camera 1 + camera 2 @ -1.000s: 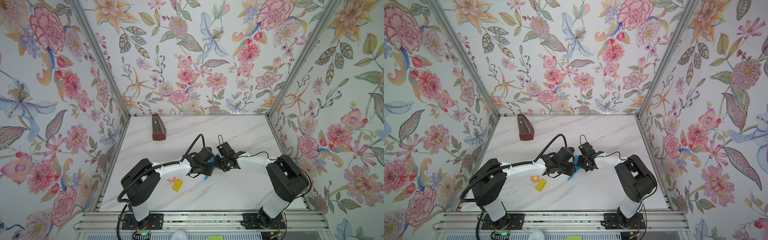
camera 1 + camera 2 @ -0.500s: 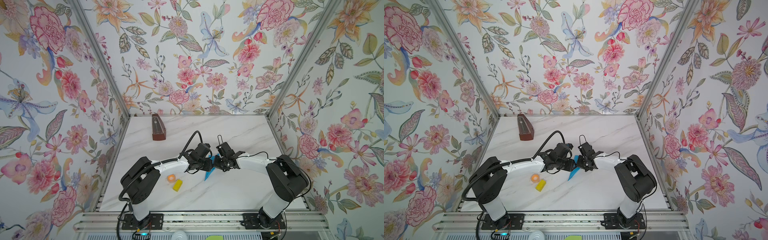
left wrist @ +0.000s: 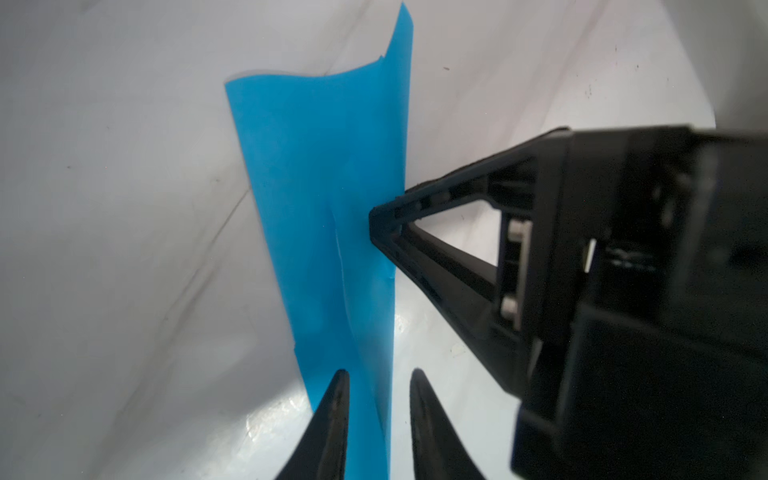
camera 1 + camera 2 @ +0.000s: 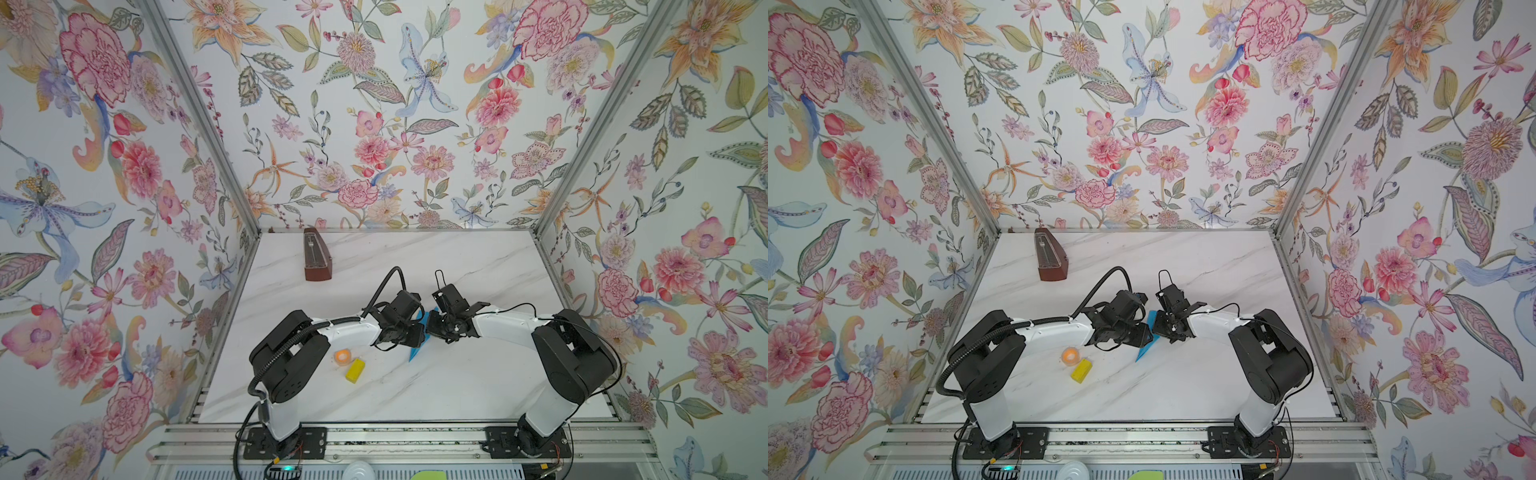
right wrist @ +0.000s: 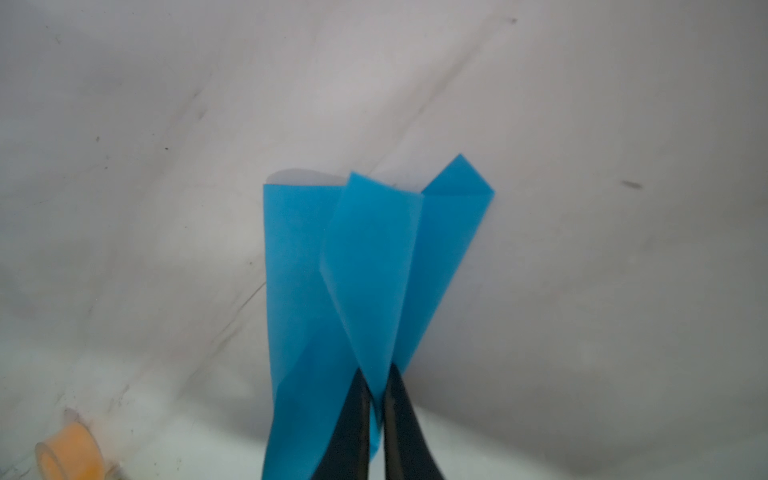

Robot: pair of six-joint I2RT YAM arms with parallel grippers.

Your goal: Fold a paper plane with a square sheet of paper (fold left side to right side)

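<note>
The square sheet of paper [image 4: 415,352] is bright blue and creased into a long, narrow, layered shape. It lies between both grippers at the table's middle, and its pointed end shows in both top views [image 4: 1144,352]. My right gripper [image 5: 374,374] is shut on a folded flap of the paper [image 5: 374,257]. In the left wrist view, the right gripper's tips [image 3: 376,220] pinch the paper's [image 3: 324,187] edge. My left gripper [image 3: 378,374] is open, its fingers standing apart on either side of the paper's long edge. In the top views the left gripper [image 4: 417,333] meets the right gripper [image 4: 432,326].
A brown wooden metronome [image 4: 316,259] stands at the back left. An orange tape roll [image 4: 343,356] and a small yellow block [image 4: 355,370] lie just in front of my left forearm. Floral walls enclose the marble table [image 4: 478,386] on three sides.
My left arm has shifted slightly beside the paper, uncovering the orange roll. The right gripper has kept its hold on the paper in the same place.
</note>
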